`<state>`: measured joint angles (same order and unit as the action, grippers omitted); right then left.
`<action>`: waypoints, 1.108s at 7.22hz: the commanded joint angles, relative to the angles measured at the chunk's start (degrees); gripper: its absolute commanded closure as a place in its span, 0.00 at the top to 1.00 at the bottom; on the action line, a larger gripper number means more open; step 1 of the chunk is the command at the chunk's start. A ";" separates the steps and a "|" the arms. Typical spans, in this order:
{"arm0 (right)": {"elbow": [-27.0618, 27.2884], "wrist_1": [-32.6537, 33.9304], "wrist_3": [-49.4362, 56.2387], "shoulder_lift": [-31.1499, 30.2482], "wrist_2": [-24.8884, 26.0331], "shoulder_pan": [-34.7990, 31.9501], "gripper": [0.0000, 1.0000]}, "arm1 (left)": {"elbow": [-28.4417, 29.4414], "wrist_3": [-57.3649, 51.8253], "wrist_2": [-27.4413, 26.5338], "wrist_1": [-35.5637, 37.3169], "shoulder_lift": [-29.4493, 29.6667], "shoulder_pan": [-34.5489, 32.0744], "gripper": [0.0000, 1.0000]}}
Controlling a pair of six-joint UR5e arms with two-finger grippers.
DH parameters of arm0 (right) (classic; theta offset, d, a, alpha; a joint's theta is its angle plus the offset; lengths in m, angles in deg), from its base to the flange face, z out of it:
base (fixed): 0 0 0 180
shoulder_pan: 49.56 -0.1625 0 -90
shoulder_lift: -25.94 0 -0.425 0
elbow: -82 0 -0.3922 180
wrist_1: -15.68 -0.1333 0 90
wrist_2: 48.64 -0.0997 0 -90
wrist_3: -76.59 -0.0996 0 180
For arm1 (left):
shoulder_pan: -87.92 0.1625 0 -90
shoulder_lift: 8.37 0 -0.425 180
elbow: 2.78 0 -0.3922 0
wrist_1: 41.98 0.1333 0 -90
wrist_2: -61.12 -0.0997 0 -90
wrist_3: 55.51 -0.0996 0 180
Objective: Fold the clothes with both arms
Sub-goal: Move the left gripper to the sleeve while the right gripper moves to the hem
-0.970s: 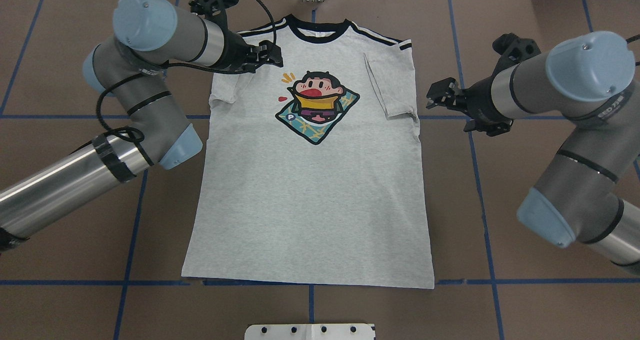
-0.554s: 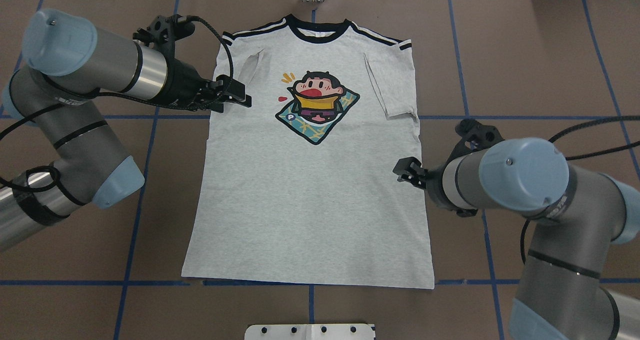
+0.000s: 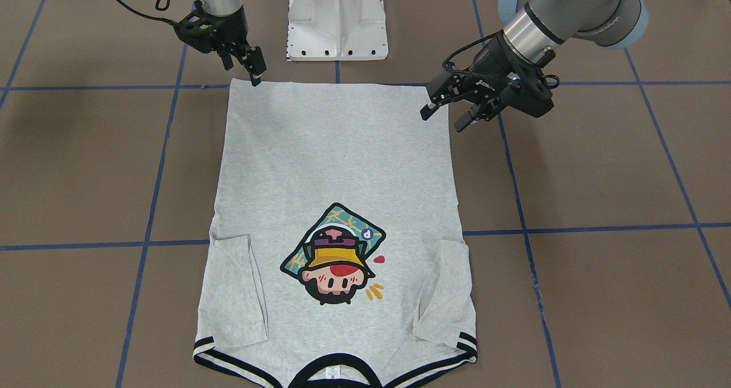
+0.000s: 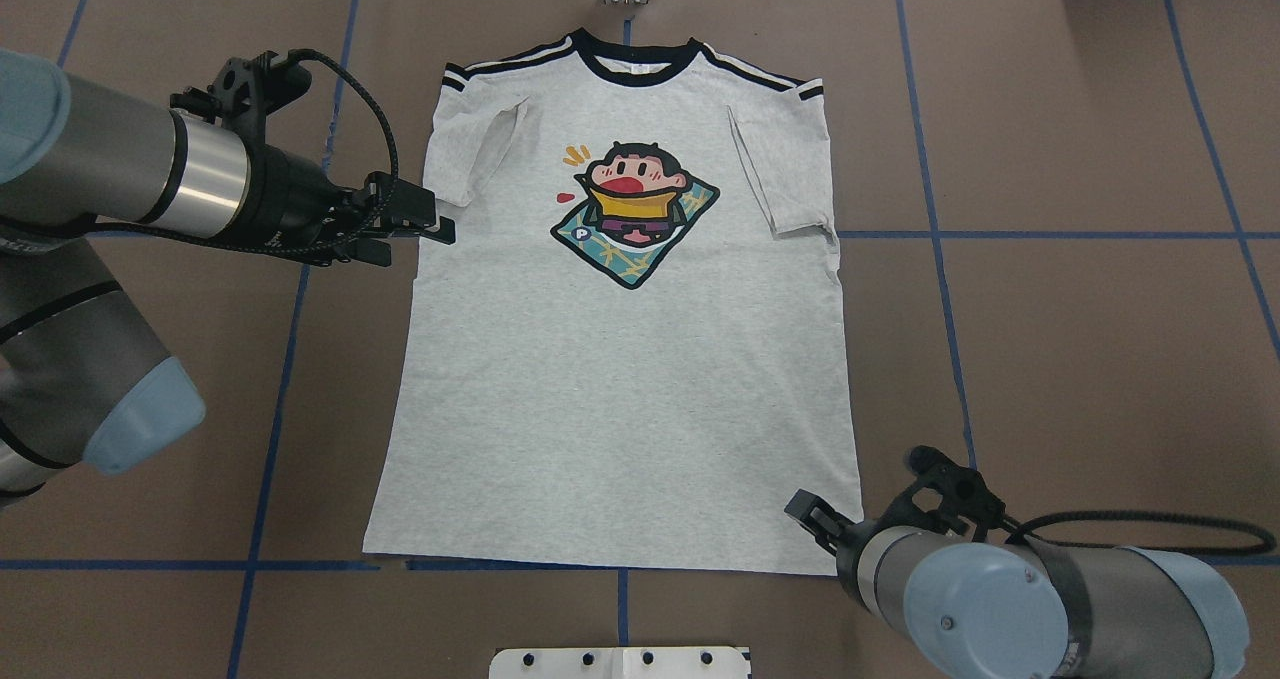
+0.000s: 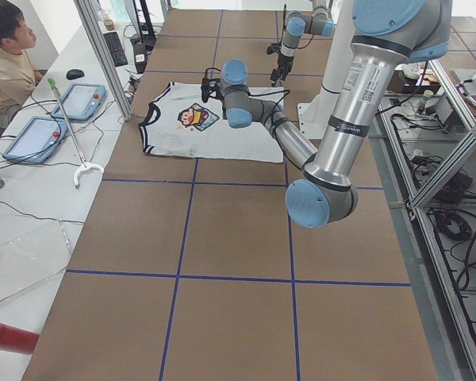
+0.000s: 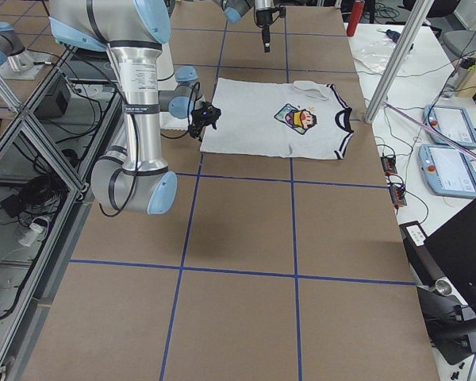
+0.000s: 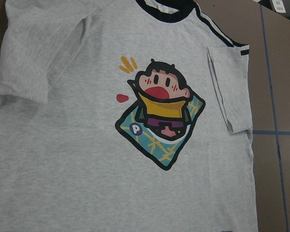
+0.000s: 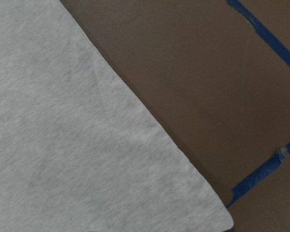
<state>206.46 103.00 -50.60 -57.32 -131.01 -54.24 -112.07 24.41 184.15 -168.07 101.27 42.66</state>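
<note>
The light grey T-shirt [image 4: 620, 379] lies flat, print side up, with both sleeves folded in and its collar at the far edge. It also shows in the front view [image 3: 337, 165]. My left gripper [image 4: 442, 219] is open and empty, raised just off the shirt's left edge below the left sleeve [image 4: 470, 149]. In the front view it [image 3: 442, 119] is on the right. Its wrist view shows the cartoon print [image 7: 159, 116]. My right gripper [image 3: 245, 72] is open and empty at the shirt's near right hem corner [image 4: 850, 559]. Its wrist view shows only that corner [image 8: 63, 145].
The white pedestal base [image 3: 337, 28] stands at the near table edge behind the hem. Blue tape lines [image 4: 1000, 234] cross the brown table. An operator [image 5: 8, 55] sits beyond the far end, with tablets [image 5: 79, 99] and a grabber tool beside him.
My left gripper has let go of the left sleeve, now folded in, and drawn back left and nearer. My right arm has swept from beside the right sleeve down to the near hem corner.
</note>
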 commanded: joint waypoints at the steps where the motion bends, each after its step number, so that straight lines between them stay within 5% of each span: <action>1: -0.62 0.22 -4.63 -2.16 3.43 3.80 0.89 | -0.48 0.15 -0.16 -0.03 -0.65 -0.01 0.86; 8: -2.82 0.22 -5.97 -1.65 4.05 3.02 0.81 | -0.04 0.15 -0.42 -0.12 -0.92 0.17 0.88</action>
<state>203.85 103.22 -56.59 -58.88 -126.97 -50.86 -112.17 24.56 183.79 -168.18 100.34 42.82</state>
